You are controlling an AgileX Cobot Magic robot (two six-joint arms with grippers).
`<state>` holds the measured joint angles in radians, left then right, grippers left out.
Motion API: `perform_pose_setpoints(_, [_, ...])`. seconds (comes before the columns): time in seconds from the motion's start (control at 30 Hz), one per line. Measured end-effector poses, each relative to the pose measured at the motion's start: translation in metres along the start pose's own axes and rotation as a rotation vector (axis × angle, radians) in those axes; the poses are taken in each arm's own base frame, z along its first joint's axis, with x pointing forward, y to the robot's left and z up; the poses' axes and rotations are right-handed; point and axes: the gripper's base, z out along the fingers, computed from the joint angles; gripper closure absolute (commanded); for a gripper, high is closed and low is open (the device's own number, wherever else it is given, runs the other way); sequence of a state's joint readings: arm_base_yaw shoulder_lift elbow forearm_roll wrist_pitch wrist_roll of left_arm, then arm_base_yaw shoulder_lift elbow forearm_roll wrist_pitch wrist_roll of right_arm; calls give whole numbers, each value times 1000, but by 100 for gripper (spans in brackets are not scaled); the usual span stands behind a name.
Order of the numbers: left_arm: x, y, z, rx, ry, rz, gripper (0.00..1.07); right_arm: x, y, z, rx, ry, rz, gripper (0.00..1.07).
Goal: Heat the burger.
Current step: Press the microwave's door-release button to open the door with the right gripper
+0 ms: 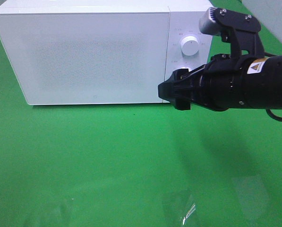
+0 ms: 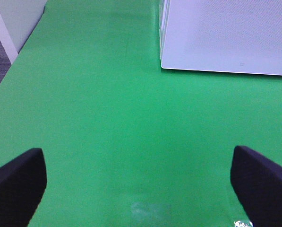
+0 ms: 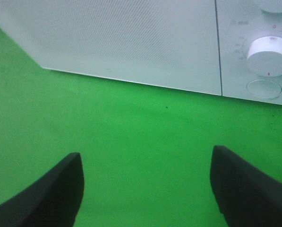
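Hovering before the white microwave (image 1: 84,52) (door shut), right fingers (image 3: 244,189) apart, left fingers (image 2: 259,184) apart over green mat (image 1: 107,151).

White microwave (image 1: 100,54) with finely dotted door (image 1: 79,59), green tabletop (image 1: 107,156), black right end effector (image 1: 168,91).

Burger out of view; white microwave (image 1: 103,52), door (image 1: 79,59) closed, upright on green tabletop (image 1: 107,156).

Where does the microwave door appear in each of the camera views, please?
Exterior high: the microwave door, shut, fills the upper left beside the control panel.
Left wrist: the door's lower corner, across the green mat.
Right wrist: the door's lower part, meeting the panel.
Shared landmark: the door's lower edge on the mat.
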<state>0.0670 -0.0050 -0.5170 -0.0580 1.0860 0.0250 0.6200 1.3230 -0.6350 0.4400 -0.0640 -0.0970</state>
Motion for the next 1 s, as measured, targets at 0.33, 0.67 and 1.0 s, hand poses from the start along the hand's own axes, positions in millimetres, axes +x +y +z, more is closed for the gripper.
perform_pose_setpoints(0.33, [0, 0, 0, 0, 0, 0, 8, 0, 10, -56, -95, 122, -105, 36])
perform_pose_setpoints(0.67, [0, 0, 0, 0, 0, 0, 8, 12, 10, -115, -133, 233, -229, 36])
perform_pose_setpoints(1.0, [0, 0, 0, 0, 0, 0, 8, 17, 6, -169, -148, 142, -271, 36])
